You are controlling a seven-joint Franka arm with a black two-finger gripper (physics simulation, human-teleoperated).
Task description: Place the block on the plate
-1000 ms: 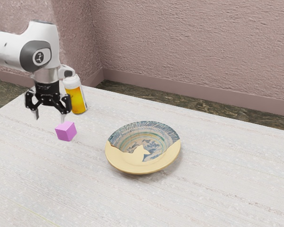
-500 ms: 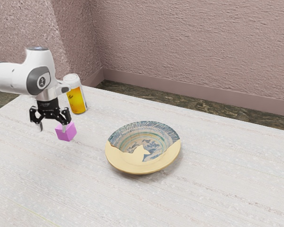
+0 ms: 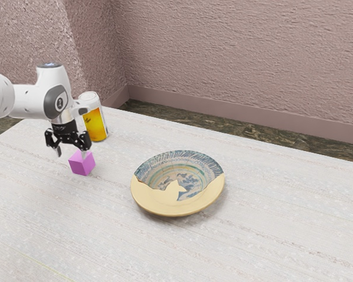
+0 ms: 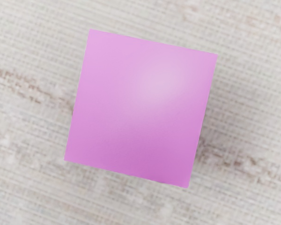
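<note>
Jaws of the gripper (image 3: 71, 154) are standing spread over the block (image 3: 82, 164), presumably leaving room for a finger down each side. The block is resting on the table (image 3: 270, 229), its top face lying slightly askew in the wrist view, so a small turn may be needed before closing. A glass (image 3: 95, 124) is standing near, likely favoring a straight lift. Toward the exterior view's right, the plate (image 3: 165, 202) is lying face-up, its hollow apparently serving as the landing spot.
</note>
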